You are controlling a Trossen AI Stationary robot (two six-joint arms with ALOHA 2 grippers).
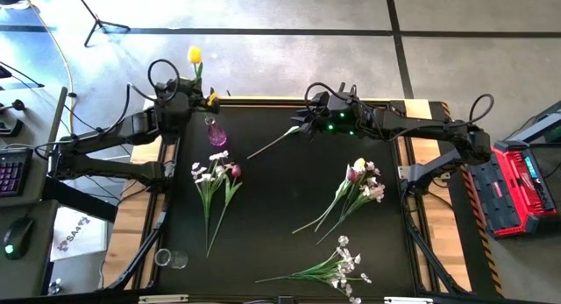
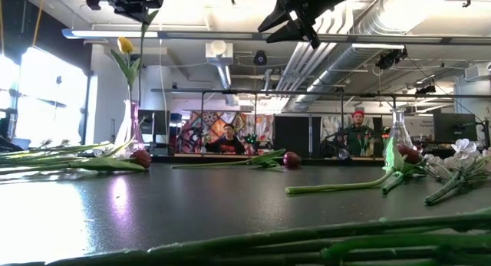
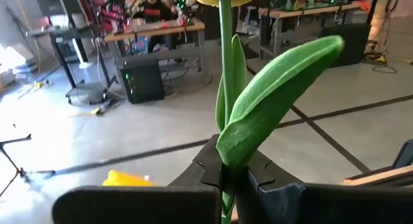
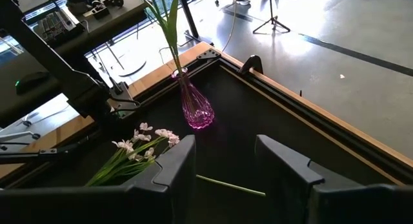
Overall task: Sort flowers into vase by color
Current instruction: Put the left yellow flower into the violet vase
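The left claw [image 1: 195, 87] hangs above the pink vase [image 1: 215, 132] at the far left part of the black desk [image 1: 289, 216], its fingers pinching the green stem of a yellow tulip [image 1: 195, 55]; in the left wrist view the stem and a broad leaf [image 3: 277, 88] rise straight up from between the closed fingers. In the low view the yellow tulip stands upright over the vase, its stem reaching down toward the vase's neck, though whether the stem's end sits inside cannot be told. The right claw [image 1: 302, 120] hovers to the right of the vase, raised off the desk, its 2 fingers spread apart and holding nothing; beneath it a single dark red tulip [image 1: 276, 141] lies flat on the desk. Just in front of the vase lies a bunch of white blossoms with a dark red tulip [image 1: 213, 177]. Farther right of the vase lies a second mixed bunch [image 1: 355, 188] of yellow, red and white flowers, and a spray of white blossoms [image 1: 337, 267] rests near the desk's front edge. A clear glass vase [image 1: 172, 258] lies on its side at the front left corner.
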